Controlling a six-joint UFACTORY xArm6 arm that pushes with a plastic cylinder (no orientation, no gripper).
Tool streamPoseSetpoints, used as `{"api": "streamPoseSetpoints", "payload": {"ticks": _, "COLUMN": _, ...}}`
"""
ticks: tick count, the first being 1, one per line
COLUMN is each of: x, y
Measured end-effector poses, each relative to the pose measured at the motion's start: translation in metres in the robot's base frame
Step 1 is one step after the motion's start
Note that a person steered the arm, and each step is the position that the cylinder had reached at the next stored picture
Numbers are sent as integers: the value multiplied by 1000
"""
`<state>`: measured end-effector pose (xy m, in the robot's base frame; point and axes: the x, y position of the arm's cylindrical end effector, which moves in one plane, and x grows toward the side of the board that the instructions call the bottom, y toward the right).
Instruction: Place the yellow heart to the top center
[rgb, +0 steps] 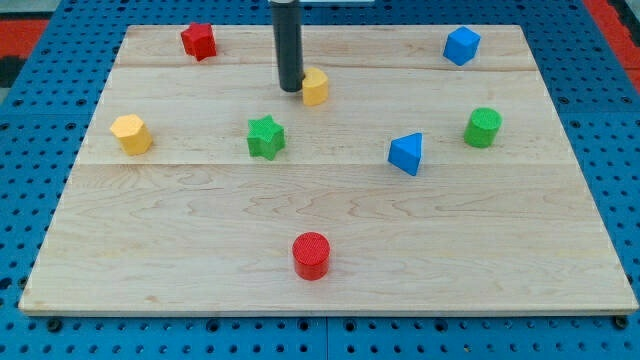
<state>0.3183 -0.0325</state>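
Note:
The yellow heart (316, 87) lies in the upper middle of the wooden board (200, 230). My tip (290, 89) stands right against its left side, touching or nearly touching it. The rod rises straight up out of the view's top. The heart's left edge is partly hidden behind the rod.
A red block (199, 41) sits at the top left, a blue block (461, 45) at the top right. A yellow hexagon (131, 133) is at the left, a green star (266, 137) below my tip, a blue triangle (406, 153) and green cylinder (482, 127) at the right, a red cylinder (311, 255) at the bottom middle.

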Motion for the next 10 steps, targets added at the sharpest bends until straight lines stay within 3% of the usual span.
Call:
{"api": "streamPoseSetpoints", "payload": {"ticks": 1, "x": 17, "y": 5}}
{"api": "streamPoseSetpoints", "payload": {"ticks": 4, "x": 3, "y": 110}}
{"api": "streamPoseSetpoints", "payload": {"ticks": 5, "x": -34, "y": 89}}
{"api": "streamPoseSetpoints", "payload": {"ticks": 7, "x": -1, "y": 40}}
{"api": "streamPoseSetpoints", "payload": {"ticks": 8, "x": -4, "y": 6}}
{"api": "streamPoseSetpoints", "payload": {"ticks": 10, "x": -18, "y": -4}}
